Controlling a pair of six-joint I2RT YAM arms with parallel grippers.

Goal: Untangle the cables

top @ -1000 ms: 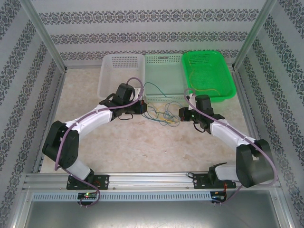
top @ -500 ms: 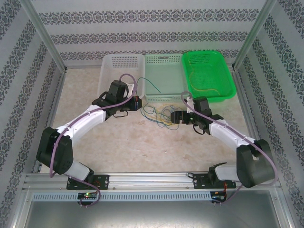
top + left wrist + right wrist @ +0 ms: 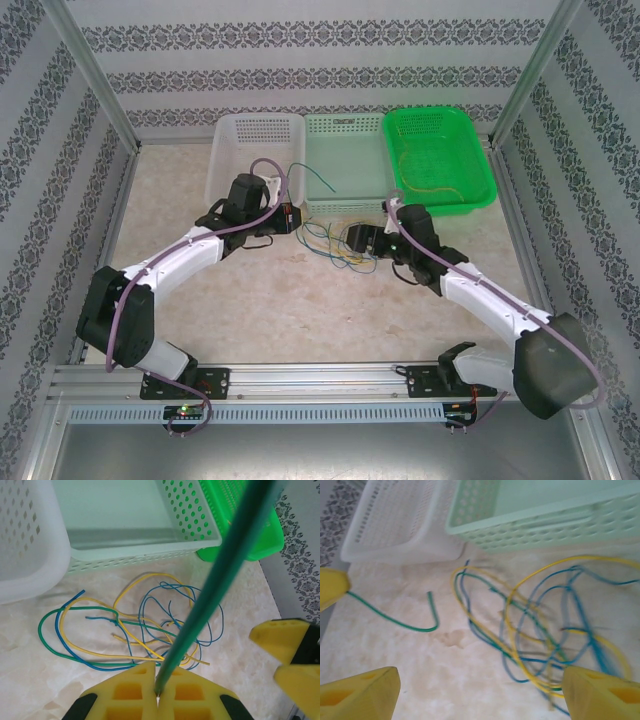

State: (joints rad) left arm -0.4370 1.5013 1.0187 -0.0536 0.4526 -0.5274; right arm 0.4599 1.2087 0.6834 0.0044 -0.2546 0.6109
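top external view has the cables (image 3: 335,245) lying in a loose tangle on the table (image 3: 300,310), just in front of the mint basket (image 3: 345,118) and between the two grippers. the left gripper (image 3: 295,218) is just left of the tangle, near the white basket (image 3: 255,135), and the right gripper (image 3: 353,240) is at the tangle's right edge. left wrist view shows the left gripper (image 3: 159,694) with its jaws pressed together on a green cable (image 3: 220,570), which runs slack up out of the grip and arches over to a free end. beyond it the yellow, blue and green cables (image 3: 150,630) loop over each other on the table. right wrist view shows the right gripper (image 3: 480,692) with its jaws wide apart, holding nothing, well above the cables (image 3: 545,630). the free end (image 3: 395,620) of the held green cable hangs in the air to their left. a yellow strand (image 3: 430,185) lies inside the green basket (image 3: 440,110).
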